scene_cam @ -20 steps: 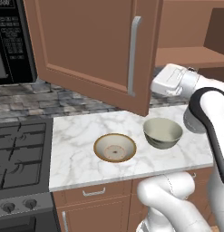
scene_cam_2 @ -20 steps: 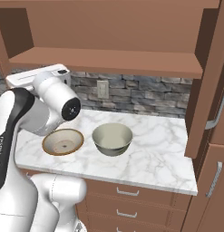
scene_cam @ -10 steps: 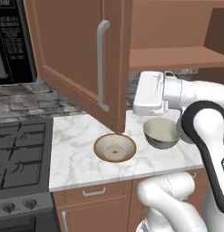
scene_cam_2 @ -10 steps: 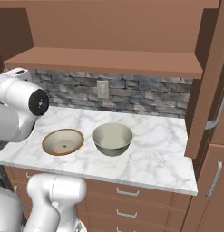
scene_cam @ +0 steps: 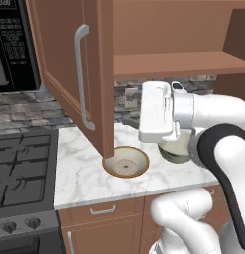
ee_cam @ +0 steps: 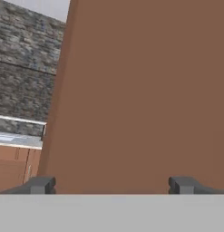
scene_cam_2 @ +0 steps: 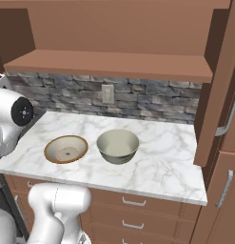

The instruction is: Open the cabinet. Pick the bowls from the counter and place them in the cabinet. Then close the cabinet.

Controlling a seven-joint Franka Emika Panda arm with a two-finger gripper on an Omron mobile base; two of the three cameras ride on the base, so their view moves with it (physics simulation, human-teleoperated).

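left cabinet door (scene_cam: 77,74) swung wider, bowls (scene_cam_2: 118,145) on marble counter (scene_cam_2: 166,164)

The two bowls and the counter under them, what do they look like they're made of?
Wide shallow cream bowl with tan-brown rim: probably glazed ceramic, given its ringed, lightly speckled inside. Deeper grey-green bowl with pale inside: likely matte stoneware. White counter slab: grey veins suggest polished marble.
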